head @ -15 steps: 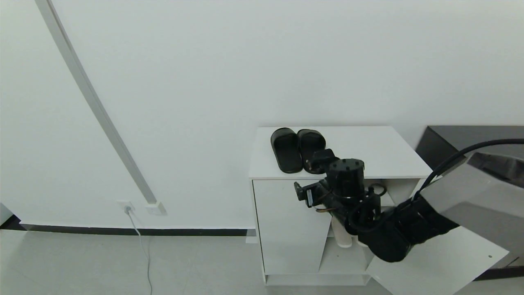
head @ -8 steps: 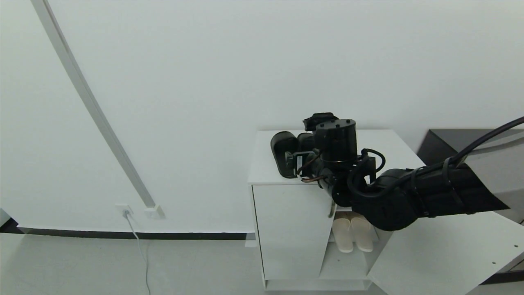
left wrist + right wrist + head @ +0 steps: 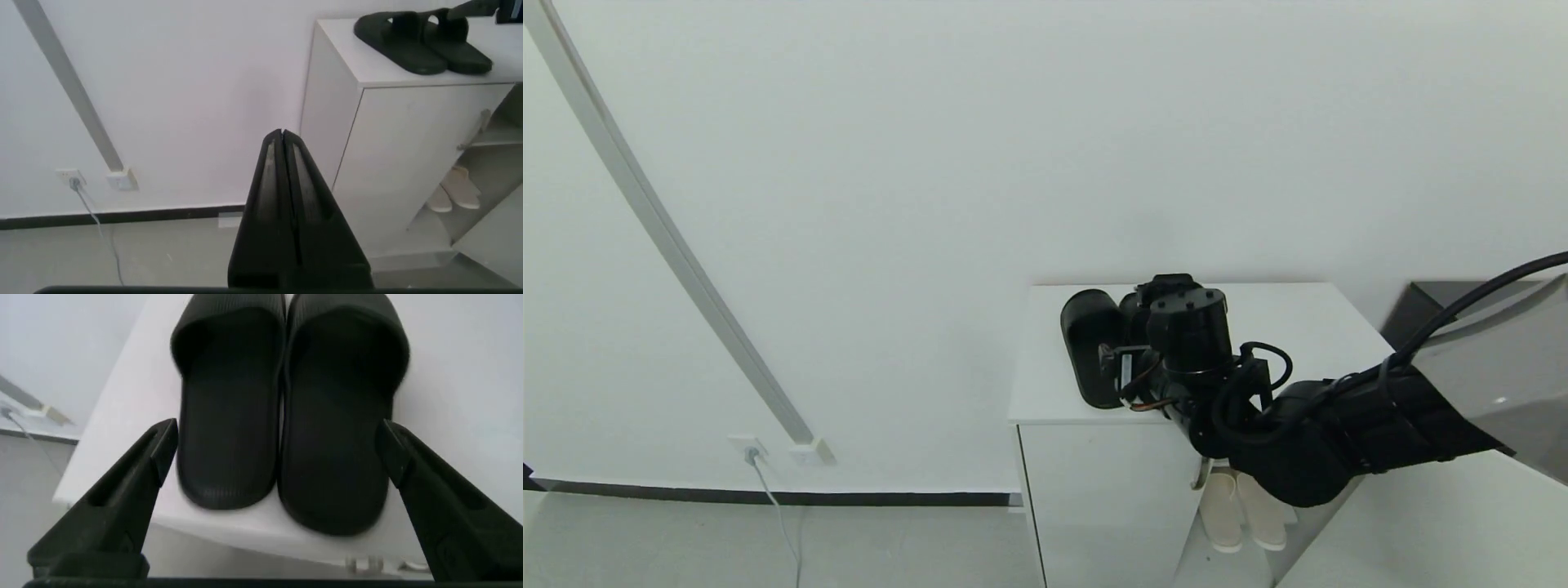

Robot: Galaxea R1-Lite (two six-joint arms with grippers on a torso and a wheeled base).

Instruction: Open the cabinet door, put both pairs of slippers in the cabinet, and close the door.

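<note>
the black slippers (image 3: pixel 286 408) (image 3: pixel 1090 359) (image 3: pixel 425 37) lie side by side, soles down, on the left part of the cabinet (image 3: pixel 1307 327) (image 3: pixel 392 147) top, heels close to its front edge, inner sides touching. the right gripper (image 3: pixel 276 429) is held right at the heel end of the pair, its fingers (image 3: pixel 131 498) spread wide so that one stands off each outer side; they clamp nothing, and whether they touch the slippers cannot be told. in the head view the right arm (image 3: pixel 1307 441) comes in from the right and covers most of the right-hand black slipper.

below, the right door (image 3: pixel 1421 531) stands swung open, and the white slippers (image 3: pixel 1241 510) (image 3: pixel 456 188) lie together on a low shelf in that open half. the left door (image 3: pixel 1111 498) is closed, and a metal handle (image 3: pixel 1201 474) (image 3: pixel 482 126) shows at its inner edge.

the left gripper (image 3: pixel 282 135) hangs well apart from the cabinet, out to its left, fingers pressed together on nothing.

behind is a plain white wall with a slanting grey cable duct (image 3: pixel 662 237) (image 3: pixel 73 90), a socket (image 3: pixel 747 447) with a cord (image 3: pixel 776 514) hanging to the floor, and a black baseboard (image 3: pixel 768 494). a dark piece of furniture (image 3: pixel 1417 294) stands just right of the cabinet.
</note>
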